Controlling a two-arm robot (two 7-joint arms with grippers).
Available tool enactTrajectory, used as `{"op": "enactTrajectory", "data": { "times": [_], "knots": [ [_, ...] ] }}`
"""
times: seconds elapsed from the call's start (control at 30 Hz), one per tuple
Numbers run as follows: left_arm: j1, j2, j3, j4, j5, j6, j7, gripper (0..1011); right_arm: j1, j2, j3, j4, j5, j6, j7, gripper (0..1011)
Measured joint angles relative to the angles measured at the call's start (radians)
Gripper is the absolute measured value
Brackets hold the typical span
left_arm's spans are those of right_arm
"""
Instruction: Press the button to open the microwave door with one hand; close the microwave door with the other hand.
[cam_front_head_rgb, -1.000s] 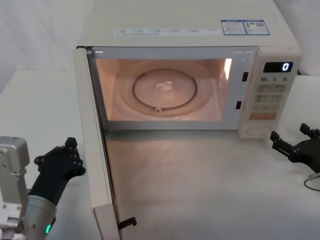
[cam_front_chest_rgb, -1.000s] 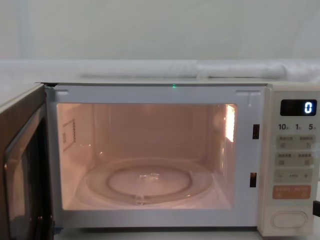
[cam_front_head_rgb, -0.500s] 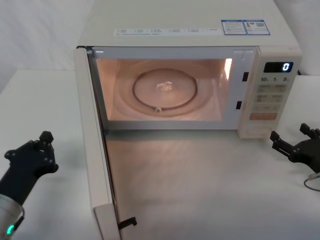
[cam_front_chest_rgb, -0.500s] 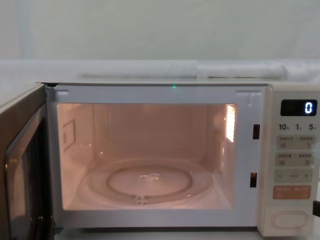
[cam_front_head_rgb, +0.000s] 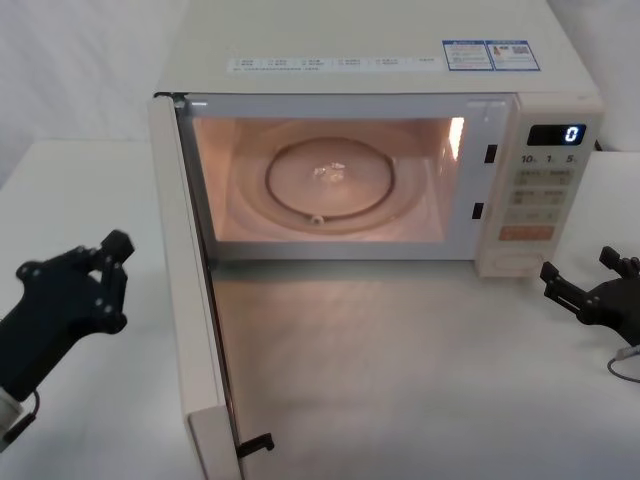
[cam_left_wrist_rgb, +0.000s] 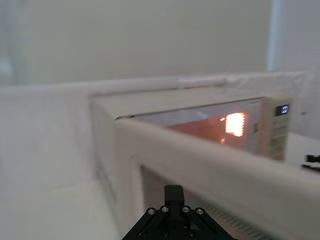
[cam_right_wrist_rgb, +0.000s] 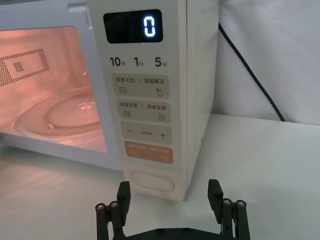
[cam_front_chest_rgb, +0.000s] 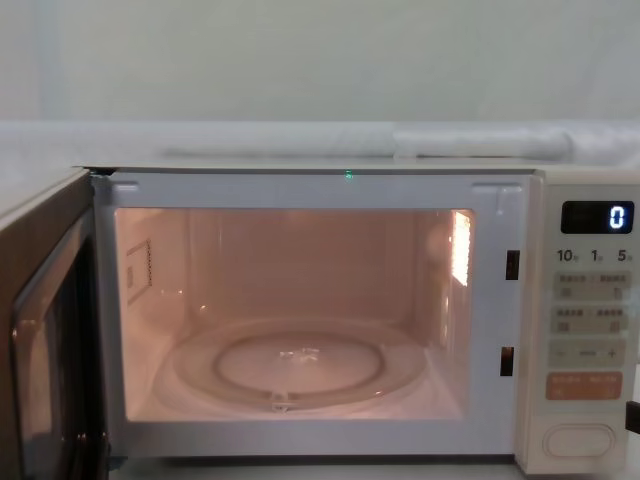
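Microwave door: the wide cream microwave door stands swung fully open toward the robot, hinged at the left of the lit cavity.
Head view, left: the black long-fingered left gripper hovers outside the door, near its outer face, fingers shut, holding nothing.
Head view, right: the black right gripper sits low over the white desk, near the panel, jaws apart and empty.
Left wrist view: the door's top edge runs just ahead of the gripper.
Right wrist view: the cream pill-shaped button lies at the panel's foot, facing the open gripper, not touched.
Chest view: the glass turntable rests in the glowing cavity; the button sits below the orange key.
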Motion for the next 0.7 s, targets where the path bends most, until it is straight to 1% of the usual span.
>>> {"op": "enactTrajectory", "data": {
  "times": [0.1,0.2,0.23,0.3,0.37,0.4,0.43,0.53,0.6,0.7],
  "knots": [
    [-0.019,0.022,0.012,-0.011,-0.013,0.003,-0.017,0,0.0,0.0,0.0,0.0,0.0,0.0,0.0,1002],
    [-0.043,0.035,0.029,-0.011,-0.02,0.007,-0.027,0,0.0,0.0,0.0,0.0,0.0,0.0,0.0,1002],
    [-0.063,0.042,0.045,-0.004,-0.022,0.01,-0.031,0,0.0,0.0,0.0,0.0,0.0,0.0,0.0,1002],
    [-0.086,0.048,0.064,0.007,-0.022,0.014,-0.034,0,0.0,0.0,0.0,0.0,0.0,0.0,0.0,1002],
    [-0.132,0.052,0.103,0.034,-0.024,0.02,-0.037,0,0.0,0.0,0.0,0.0,0.0,0.0,0.0,1002],
    [-0.132,0.052,0.103,0.034,-0.024,0.02,-0.037,0,0.0,0.0,0.0,0.0,0.0,0.0,0.0,1002],
    [-0.157,0.048,0.123,0.05,-0.028,0.023,-0.037,0,0.0,0.0,0.0,0.0,0.0,0.0,0.0,1002],
    [-0.196,0.038,0.154,0.072,-0.03,0.026,-0.028,0,0.0,0.0,0.0,0.0,0.0,0.0,0.0,1002],
    [-0.251,0.022,0.198,0.103,-0.025,0.03,-0.013,0,0.0,0.0,0.0,0.0,0.0,0.0,0.0,1002],
    [-0.294,0.011,0.233,0.125,-0.019,0.034,-0.005,0,0.0,0.0,0.0,0.0,0.0,0.0,0.0,1002]
  ]
}}
